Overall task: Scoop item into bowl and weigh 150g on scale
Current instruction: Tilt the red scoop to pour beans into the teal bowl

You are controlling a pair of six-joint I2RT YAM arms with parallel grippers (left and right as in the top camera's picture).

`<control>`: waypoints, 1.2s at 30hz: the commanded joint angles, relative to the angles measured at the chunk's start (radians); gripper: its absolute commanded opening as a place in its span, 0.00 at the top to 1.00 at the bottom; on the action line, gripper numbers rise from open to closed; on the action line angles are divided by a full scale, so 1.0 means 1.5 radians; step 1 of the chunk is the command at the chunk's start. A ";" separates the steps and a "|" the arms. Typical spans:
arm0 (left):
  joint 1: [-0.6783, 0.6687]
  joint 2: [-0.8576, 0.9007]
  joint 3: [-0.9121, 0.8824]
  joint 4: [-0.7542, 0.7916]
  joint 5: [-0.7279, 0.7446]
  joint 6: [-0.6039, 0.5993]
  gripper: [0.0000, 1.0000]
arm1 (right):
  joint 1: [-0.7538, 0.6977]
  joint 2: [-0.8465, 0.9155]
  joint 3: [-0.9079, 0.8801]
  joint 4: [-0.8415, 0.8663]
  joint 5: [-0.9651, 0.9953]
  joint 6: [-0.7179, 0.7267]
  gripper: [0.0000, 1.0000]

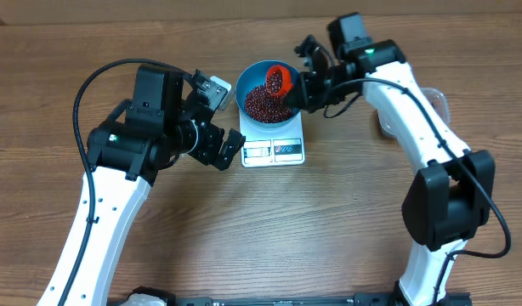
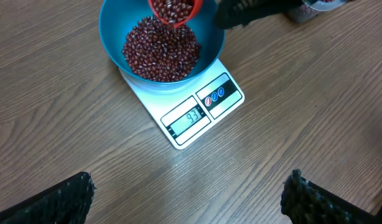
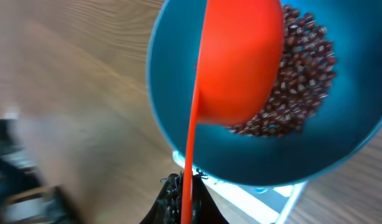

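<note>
The blue bowl [image 1: 263, 95] stands on the white scale [image 1: 273, 144] and holds a heap of dark red-brown beans [image 2: 161, 50]. My right gripper [image 3: 186, 202] is shut on the thin handle of the red-orange scoop [image 3: 237, 62], which hangs tilted over the bowl [image 3: 178, 112] with beans [image 1: 276, 81] in it. The beans [image 3: 300, 81] show under the scoop. My left gripper [image 2: 191, 199] is open over bare wood, left of the scale [image 2: 197, 109], holding nothing. In the overhead view the left gripper [image 1: 229, 146] sits just left of the scale.
A clear tub [image 1: 435, 106] lies at the right, mostly hidden behind my right arm. Its edge with beans shows at the top right of the left wrist view as the tub [image 2: 318, 6]. Wooden tabletop [image 1: 312, 229] lies all around.
</note>
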 commanded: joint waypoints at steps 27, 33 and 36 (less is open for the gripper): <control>0.001 0.005 0.010 0.001 0.005 0.010 0.00 | 0.106 -0.026 0.080 -0.037 0.450 -0.017 0.96; 0.001 0.005 0.010 0.001 0.005 0.010 0.00 | 0.106 -0.027 0.081 -0.051 0.453 -0.019 0.96; 0.001 0.005 0.010 0.001 0.005 0.010 0.00 | 0.106 -0.029 0.082 -0.050 0.454 -0.030 0.96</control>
